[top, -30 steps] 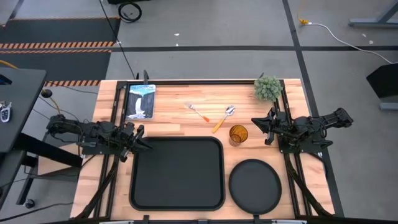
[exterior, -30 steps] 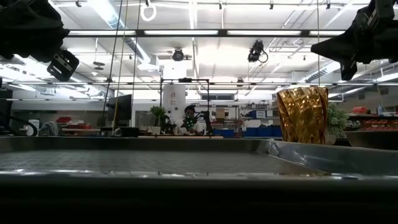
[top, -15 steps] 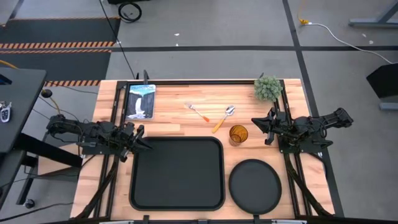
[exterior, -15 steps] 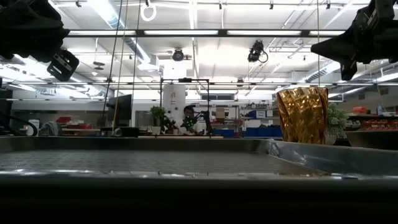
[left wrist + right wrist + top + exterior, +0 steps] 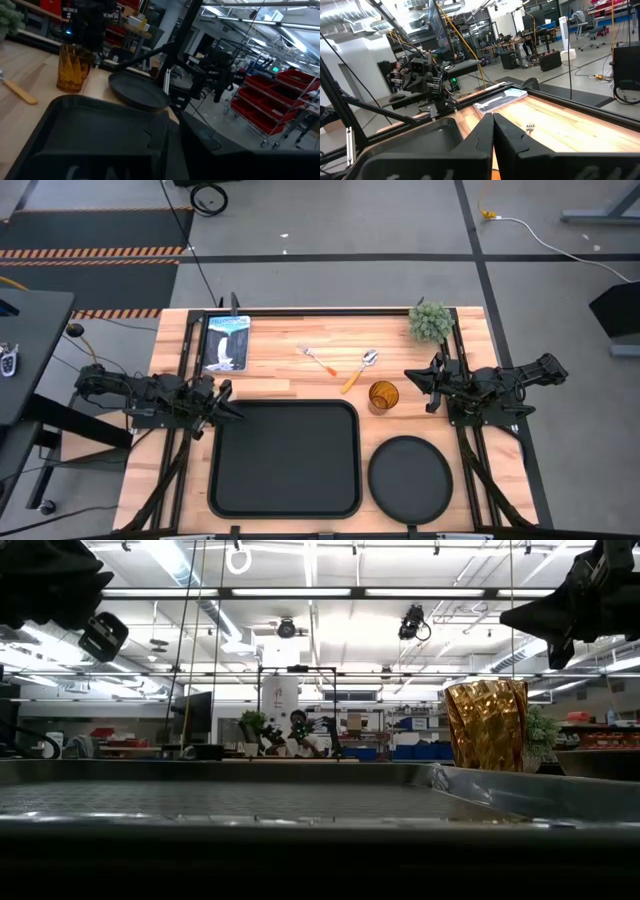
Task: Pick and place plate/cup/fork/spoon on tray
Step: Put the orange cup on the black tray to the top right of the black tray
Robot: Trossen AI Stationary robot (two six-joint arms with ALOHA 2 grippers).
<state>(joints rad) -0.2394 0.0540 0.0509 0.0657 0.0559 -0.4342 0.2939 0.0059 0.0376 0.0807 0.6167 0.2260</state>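
I'm seeing the left gripper [image 5: 233, 416] hanging at the tray's [image 5: 285, 458] left edge with its fingers slightly apart and holding nothing, and the right gripper [image 5: 412, 376] is sitting clenched just beside the cup [image 5: 384, 395]. The plate [image 5: 410, 474] is lying right of the tray, while the fork [image 5: 318, 360] and spoon [image 5: 359, 370] are resting behind it on the table [image 5: 280, 340]

The left gripper [image 5: 100, 637] has shifted slightly at the upper left of the low view. A person [image 5: 298, 730] mid-frame has moved
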